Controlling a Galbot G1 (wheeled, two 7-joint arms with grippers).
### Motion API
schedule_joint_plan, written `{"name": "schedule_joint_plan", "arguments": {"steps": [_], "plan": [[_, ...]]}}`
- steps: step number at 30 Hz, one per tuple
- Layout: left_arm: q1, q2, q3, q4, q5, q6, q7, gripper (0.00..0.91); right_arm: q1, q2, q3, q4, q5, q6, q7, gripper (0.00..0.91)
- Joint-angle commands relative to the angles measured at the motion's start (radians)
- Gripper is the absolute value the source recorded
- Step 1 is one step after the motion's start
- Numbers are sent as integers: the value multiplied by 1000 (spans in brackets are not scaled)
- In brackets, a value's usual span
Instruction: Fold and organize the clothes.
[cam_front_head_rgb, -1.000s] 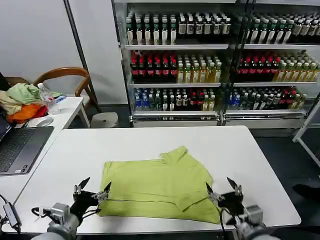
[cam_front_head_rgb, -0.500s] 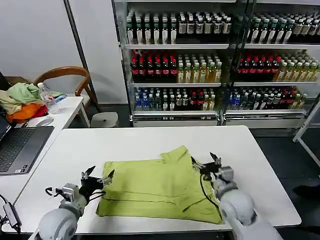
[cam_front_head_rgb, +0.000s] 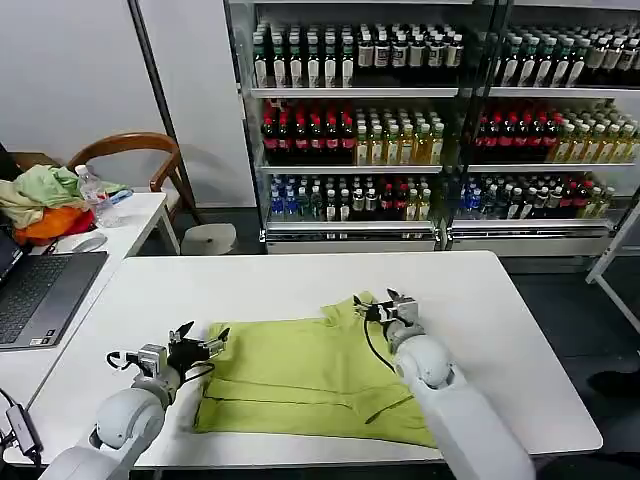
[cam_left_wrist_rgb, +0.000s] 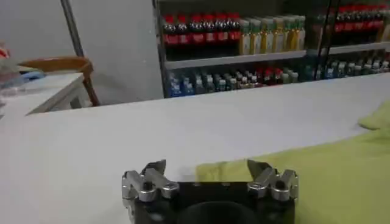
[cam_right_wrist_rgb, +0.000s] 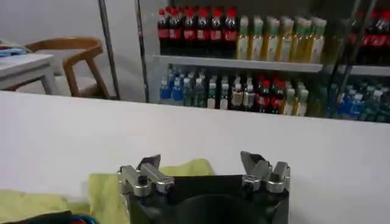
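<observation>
The lime yellow-green shirt (cam_front_head_rgb: 310, 375) lies partly folded on the white table (cam_front_head_rgb: 300, 285), one sleeve pointing toward the shelves. My left gripper (cam_front_head_rgb: 198, 340) is open at the shirt's left far corner, whose edge (cam_left_wrist_rgb: 225, 171) lies between the spread fingers in the left wrist view. At the far sleeve my right gripper (cam_front_head_rgb: 385, 302) hovers open. The right wrist view has a yellow-green tip (cam_right_wrist_rgb: 183, 168) of fabric between its fingers, nothing clamped. Both grippers (cam_left_wrist_rgb: 207, 167) (cam_right_wrist_rgb: 200, 161) hold nothing.
A side table at the left carries a laptop (cam_front_head_rgb: 35, 295), a heap of pale green, beige and orange garments (cam_front_head_rgb: 45, 200) and a water bottle (cam_front_head_rgb: 95, 195). A wooden chair (cam_front_head_rgb: 140, 160) stands behind it. Drink shelves (cam_front_head_rgb: 440, 120) fill the back wall.
Both arms have reached forward from the table's near edge. The right gripper travelled from the shirt's near right corner to its far sleeve. The left moved up to the far left corner.
</observation>
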Motion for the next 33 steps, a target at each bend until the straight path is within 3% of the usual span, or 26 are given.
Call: {"name": "schedule_joint_plan", "arguments": {"steps": [1,13,14,15,16,33], "plan": [[-95,-12,40,117,-13,-1,7,907,79,70,-33,-171,-3,14,-3,907],[-106,-18,45,139,-24,8,7,907,89,83,-33,-200,-4,14,-9,907],[-104,-17,44,135,-25,8,12,907,88,82,-33,-198,-3,12,-9,816],[-101,-16,43,132,-25,6,16,333,88,82,-34,-198,-3,8,-9,212],[-98,-15,44,128,-27,4,22,50,87,82,-33,-197,-2,8,-9,10],[-58,-21,37,89,-28,1,43,50,55,61,-33,-127,-2,-11,-5,0]]}}
